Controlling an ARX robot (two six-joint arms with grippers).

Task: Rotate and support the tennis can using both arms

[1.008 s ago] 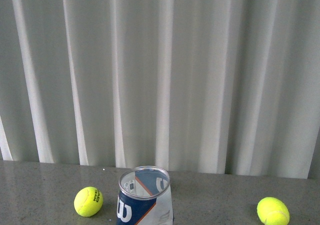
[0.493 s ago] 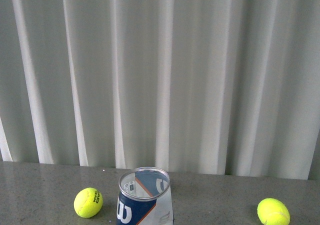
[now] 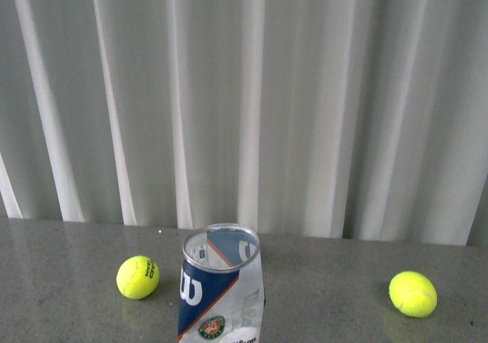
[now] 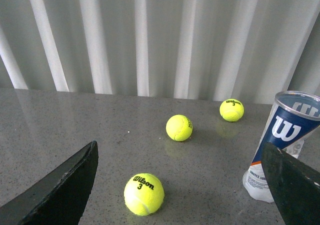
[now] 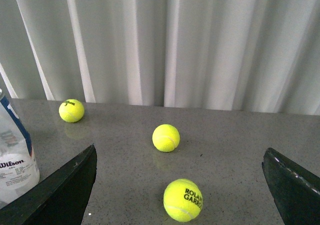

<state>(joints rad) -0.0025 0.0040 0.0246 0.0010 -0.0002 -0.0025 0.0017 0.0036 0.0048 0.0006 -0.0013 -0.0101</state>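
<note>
From your right wrist camera you see the right end effector [image 5: 180,185] with its two dark fingers [image 5: 60,192] spread wide apart, nothing between them but two balls on the grey bench [image 5: 235,135]. Three tennis balls lie on it: one marked ROLAND GARROS [image 5: 183,200] nearest, one [image 5: 166,137] further back, one [image 5: 71,110] near the white curtain [image 5: 165,40]. The tennis can [image 5: 15,155] stands at the frame's edge, beside one finger.

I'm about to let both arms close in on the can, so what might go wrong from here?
The tennis can stands upright, empty and open-topped, so it probably tips if one pincer touches before the other. Loose balls lie near both approaches: one just ahead of the left pincer, another ahead of the right pincer; a sweeping arm could send them rolling. Both pincers are open and hold nothing.
</note>
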